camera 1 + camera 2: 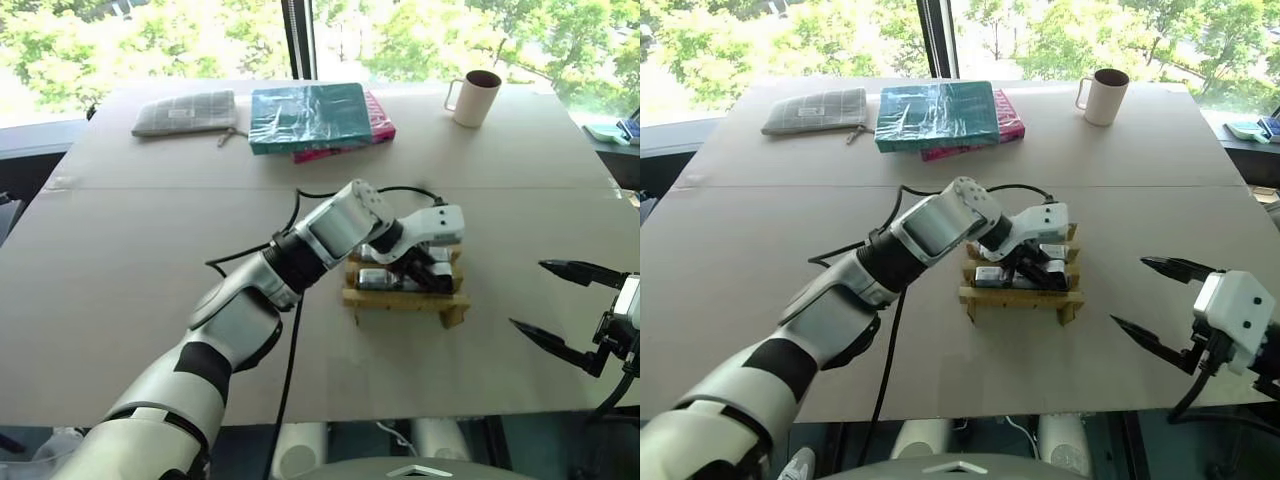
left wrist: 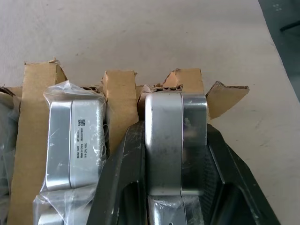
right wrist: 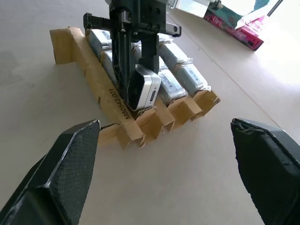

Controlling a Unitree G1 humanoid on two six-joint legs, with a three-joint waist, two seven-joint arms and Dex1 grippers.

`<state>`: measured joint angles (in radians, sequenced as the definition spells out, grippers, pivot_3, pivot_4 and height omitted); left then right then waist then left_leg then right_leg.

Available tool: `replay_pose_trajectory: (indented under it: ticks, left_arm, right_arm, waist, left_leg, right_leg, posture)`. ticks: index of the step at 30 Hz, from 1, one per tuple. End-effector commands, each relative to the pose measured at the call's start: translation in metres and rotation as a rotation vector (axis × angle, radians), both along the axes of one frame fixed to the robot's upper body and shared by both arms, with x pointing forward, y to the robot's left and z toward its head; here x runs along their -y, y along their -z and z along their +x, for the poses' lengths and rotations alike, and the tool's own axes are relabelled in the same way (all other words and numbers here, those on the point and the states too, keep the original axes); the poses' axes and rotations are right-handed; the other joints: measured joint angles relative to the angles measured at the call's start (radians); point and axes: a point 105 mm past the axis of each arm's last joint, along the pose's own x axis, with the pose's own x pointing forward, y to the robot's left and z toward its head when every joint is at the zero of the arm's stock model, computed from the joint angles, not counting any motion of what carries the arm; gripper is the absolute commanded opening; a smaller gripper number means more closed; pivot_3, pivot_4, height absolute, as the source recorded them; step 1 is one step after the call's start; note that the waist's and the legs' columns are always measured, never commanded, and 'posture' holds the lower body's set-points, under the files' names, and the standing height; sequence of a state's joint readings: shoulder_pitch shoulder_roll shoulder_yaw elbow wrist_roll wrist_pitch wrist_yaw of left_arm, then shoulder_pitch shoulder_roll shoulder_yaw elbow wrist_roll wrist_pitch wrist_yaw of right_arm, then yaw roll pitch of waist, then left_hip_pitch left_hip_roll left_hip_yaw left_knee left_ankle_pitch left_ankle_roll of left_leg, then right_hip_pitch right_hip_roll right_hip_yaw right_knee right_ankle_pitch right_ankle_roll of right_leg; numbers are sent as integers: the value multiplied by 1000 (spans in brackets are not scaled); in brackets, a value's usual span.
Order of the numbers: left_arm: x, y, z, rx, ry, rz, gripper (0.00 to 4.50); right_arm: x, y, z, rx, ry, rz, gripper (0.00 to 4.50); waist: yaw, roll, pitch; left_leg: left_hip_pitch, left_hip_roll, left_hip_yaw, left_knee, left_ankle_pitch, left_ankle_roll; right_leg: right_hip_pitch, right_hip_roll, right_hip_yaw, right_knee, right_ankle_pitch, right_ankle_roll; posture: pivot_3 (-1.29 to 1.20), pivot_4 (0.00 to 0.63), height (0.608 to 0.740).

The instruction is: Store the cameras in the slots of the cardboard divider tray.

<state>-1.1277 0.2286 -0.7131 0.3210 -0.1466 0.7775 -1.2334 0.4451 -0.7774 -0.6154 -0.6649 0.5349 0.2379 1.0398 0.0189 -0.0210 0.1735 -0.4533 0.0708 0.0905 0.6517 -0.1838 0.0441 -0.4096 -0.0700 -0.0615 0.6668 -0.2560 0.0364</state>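
Observation:
The cardboard divider tray (image 1: 400, 298) sits mid-table, right of centre. Several plastic-wrapped silver-grey cameras (image 3: 180, 75) lie in its slots. My left gripper (image 1: 435, 265) reaches over the tray from the left, pointing down, shut on a bare silver camera (image 3: 145, 89). That camera is tilted, its lower end at the mouth of a slot at the tray's end nearest my right gripper. In the left wrist view the held camera (image 2: 173, 140) stands between the black fingers (image 2: 124, 173), with a wrapped camera (image 2: 75, 140) in the neighbouring slot. My right gripper (image 1: 570, 310) hangs open and empty to the right of the tray.
At the table's far side lie a teal book (image 1: 308, 115) on a pink one (image 1: 380, 128), a grey pouch (image 1: 185, 112) and a beige mug (image 1: 476, 97). A black cable (image 1: 295, 330) runs along the left arm toward the near table edge.

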Motion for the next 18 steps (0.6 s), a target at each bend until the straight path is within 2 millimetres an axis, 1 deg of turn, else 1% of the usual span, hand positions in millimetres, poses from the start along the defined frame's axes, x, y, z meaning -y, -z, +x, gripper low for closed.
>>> replay_pose_trajectory:
  ticks: [1, 8, 14, 16, 17, 18]
  left_arm:
    - [3, -5, 9, 82, -13, 6, 794]
    - [2, 0, 15, 136, -21, 57, 794]
    - [-1, 1, 14, 131, -20, 77, 794]
    - [1, -2, 13, 128, -28, 65, 1836]
    - [3, -6, 11, 122, -28, 52, 2049]
    - [5, -10, 9, 113, -27, 39, 2673]
  right_arm:
    - [4, -10, -1, 55, 15, -17, 4438]
    - [2, -10, -1, 61, 17, -12, 4438]
    - [0, -9, -1, 62, 17, -11, 4438]
    - [0, -9, -1, 62, 15, -10, 4500]
    - [0, -9, -1, 61, 14, -10, 4500]
    - [0, -9, -1, 61, 14, -10, 4500]
  waist:
    - [0, 0, 0]
    - [1, 0, 0]
    - [-3, 0, 0]
    - [-3, 0, 0]
    - [-3, 0, 0]
    - [-3, 0, 0]
  left_leg:
    - [0, 0, 0, 0, 0, 0]
    - [1, -2, -4, 2, 0, 0]
    - [1, -2, -4, 2, 0, 0]
    - [1, -2, -4, 2, 0, 0]
    - [1, -2, -4, 2, 0, 0]
    - [1, -2, -4, 2, 0, 0]
  right_leg:
    - [0, 0, 0, 0, 0, 0]
    - [3, 0, 0, 0, -1, -2]
    - [3, 0, 0, 0, -1, -2]
    - [3, 0, 0, 0, -1, -2]
    - [3, 0, 0, 0, -1, -2]
    - [3, 0, 0, 0, -1, -2]
  posture:
    - [0, 150, 740]
    - [0, 150, 740]
    - [0, 150, 740]
    - [0, 150, 740]
    - [0, 150, 740]
    - [0, 150, 740]
